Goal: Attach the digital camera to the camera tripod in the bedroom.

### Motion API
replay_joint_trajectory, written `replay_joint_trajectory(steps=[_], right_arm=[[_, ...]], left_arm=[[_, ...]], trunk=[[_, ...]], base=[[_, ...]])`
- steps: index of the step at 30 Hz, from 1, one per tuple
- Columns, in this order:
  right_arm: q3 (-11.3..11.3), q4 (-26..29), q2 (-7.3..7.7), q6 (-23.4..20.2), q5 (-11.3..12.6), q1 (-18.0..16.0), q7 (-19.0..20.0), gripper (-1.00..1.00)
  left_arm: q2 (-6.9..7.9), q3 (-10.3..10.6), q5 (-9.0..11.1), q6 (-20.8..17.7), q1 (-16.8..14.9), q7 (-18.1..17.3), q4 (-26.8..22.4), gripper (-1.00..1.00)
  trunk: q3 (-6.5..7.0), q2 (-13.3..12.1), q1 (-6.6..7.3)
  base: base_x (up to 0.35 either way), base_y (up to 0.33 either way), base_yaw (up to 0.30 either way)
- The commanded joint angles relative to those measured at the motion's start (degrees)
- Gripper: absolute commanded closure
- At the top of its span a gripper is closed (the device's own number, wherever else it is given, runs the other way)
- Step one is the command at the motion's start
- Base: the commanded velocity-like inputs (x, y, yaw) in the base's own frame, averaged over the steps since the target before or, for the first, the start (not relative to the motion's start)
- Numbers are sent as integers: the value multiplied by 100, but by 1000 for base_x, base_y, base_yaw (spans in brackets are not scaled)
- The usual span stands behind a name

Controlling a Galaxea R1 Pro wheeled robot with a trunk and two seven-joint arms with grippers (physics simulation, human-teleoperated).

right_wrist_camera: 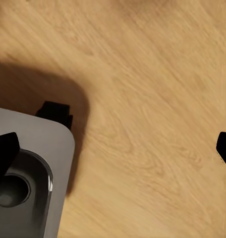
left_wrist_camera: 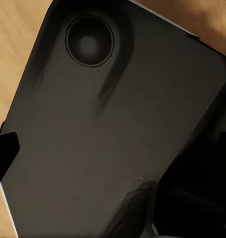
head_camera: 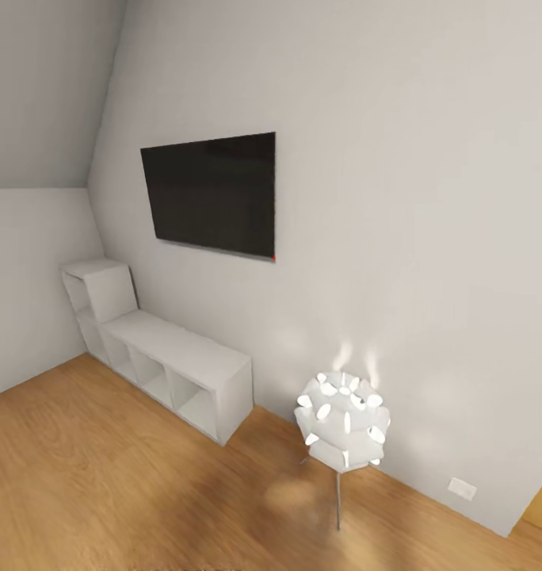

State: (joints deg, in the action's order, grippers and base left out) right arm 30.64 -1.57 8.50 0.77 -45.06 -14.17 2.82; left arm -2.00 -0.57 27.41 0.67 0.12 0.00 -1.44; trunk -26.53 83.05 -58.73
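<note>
On your wall: one black flat rectangular screen (head_camera: 210,194)
On your floor: one white cube shelf unit (head_camera: 164,357), one white spiky ball lamp (head_camera: 344,423)
Your right fingers (right_wrist_camera: 115,148): spread wide, empty
Your left fingers: cannot tell

base: grey rounded panel (right_wrist_camera: 28,163) | fingers (right_wrist_camera: 5,151): black | wheel (right_wrist_camera: 54,113): black
</note>
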Motion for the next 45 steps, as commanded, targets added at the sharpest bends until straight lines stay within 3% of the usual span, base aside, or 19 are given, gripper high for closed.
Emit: replay_joint_trajectory(steps=[1, 11, 33, 45], right_arm=[[47, -12, 6, 16, -41, -7, 8, -100], [36, -10, 78, 213, -38, -7, 8, -100], [64, -17, 17, 239, 4, -7, 64, -100], [65, -19, 11, 239, -8, -7, 70, -100]], left_arm=[[0, -4, 23, 6, 1, 0, -6, -100], [-1, 2, 20, 10, 0, -8, -12, -100], [-24, 6, -13, 12, 4, -9, -15, -100], [-29, 13, -34, 13, 3, -8, -15, -100]], trunk=[[-5, 3, 0], [-5, 3, 0], [-5, 3, 0], [-5, 3, 0]], base=[[1, -1, 277], [0, 0, 277], [-3, -2, 277], [-163, -184, 277]])
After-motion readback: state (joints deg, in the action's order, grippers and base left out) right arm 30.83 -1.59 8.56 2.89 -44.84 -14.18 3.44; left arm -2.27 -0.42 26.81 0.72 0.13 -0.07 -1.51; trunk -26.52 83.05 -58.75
